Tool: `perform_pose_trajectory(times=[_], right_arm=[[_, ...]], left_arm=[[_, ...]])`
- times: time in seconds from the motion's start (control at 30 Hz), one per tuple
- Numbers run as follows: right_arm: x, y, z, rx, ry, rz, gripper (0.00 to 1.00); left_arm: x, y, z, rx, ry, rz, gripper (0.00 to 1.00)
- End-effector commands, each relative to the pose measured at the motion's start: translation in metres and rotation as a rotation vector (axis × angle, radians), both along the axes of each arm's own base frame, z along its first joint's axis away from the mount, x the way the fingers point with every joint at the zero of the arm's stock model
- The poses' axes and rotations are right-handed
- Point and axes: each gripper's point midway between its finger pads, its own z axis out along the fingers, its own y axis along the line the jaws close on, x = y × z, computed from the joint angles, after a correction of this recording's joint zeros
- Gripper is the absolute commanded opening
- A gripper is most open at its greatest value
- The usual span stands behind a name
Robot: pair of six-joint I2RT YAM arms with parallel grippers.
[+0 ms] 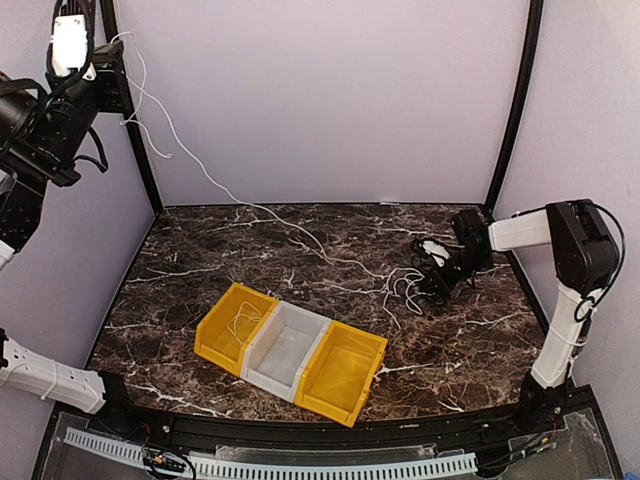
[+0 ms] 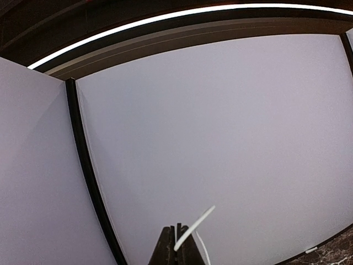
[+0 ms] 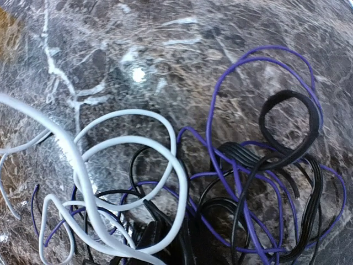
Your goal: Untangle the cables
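Step in hand: you are drawing one white cable (image 1: 215, 185) out of the cables (image 1: 425, 275), which lie at about 3 o'clock on the table (image 1: 200, 250).
Left gripper (image 2: 177, 243): raised at 10 o'clock, clenched on that white cable.
Right gripper (image 1: 436, 272): low over the tangle; in the wrist view it is slightly open, but you cannot tell whether it is moving.
Tangle: white, black and purple (image 3: 220, 94) strands looped together.
Next move, likely: pin the tangle while the left pulls free.
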Motion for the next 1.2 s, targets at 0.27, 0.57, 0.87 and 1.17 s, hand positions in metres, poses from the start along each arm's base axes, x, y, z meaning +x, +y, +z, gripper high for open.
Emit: perform_pose_trajectory(times=[0.27,0.57,0.87,1.17], right_arm=[[0.024,-0.068,-0.016,-0.249,-0.018,-0.153,0.16],[0.032,-0.090,0.022,-0.221,-0.051,-0.179,0.25],[0.021,-0.069,0.094,-0.147,-0.110,-0.090,0.40],[-0.004,-0.042,0.161,-0.060,-0.213,-0.009,0.54]], left_arm=[[-0.016,0.061,0.041,-0.103,0.000,0.234,0.00],[0.029,-0.006,-0.029,-0.020,0.146,0.108,0.00],[0.109,-0.105,-0.178,0.035,0.449,-0.127,0.00],[0.133,-0.105,-0.213,0.035,0.533,-0.132,0.00]])
